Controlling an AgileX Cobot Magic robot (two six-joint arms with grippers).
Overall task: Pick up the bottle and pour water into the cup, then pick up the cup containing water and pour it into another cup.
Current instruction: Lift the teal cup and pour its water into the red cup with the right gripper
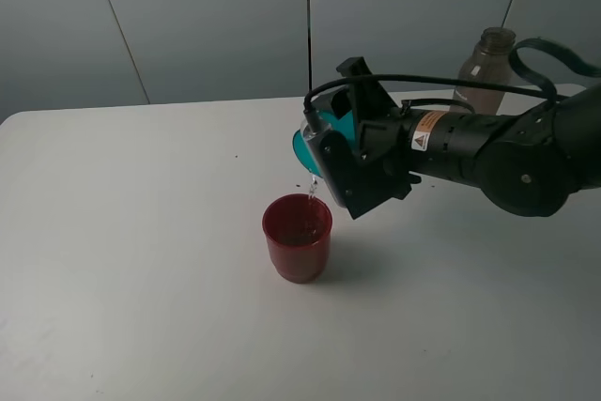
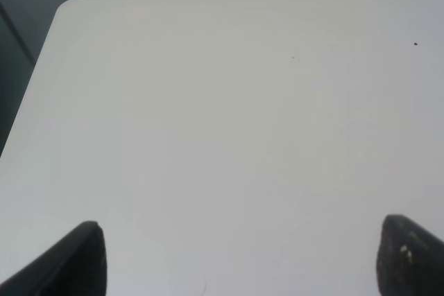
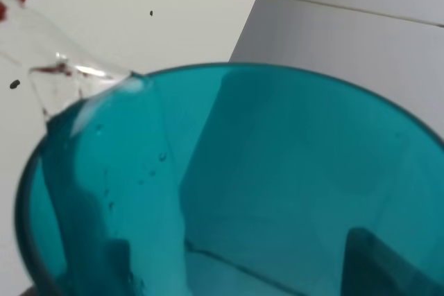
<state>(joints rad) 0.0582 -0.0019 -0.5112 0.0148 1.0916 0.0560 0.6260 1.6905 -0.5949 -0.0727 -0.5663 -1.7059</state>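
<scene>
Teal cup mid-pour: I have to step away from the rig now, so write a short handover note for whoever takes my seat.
Right gripper: shut on the teal cup, tipped steeply above the red cup; a thin stream of water runs into it.
Left gripper: open, holding nothing, over bare table.
Bottle: upright at the back of the table, behind the right arm.
Done: the bottle pour appears finished; the teal cup is lifted and tipped.
Left: finish emptying the teal cup into the red cup, then probably set it down upright.
</scene>
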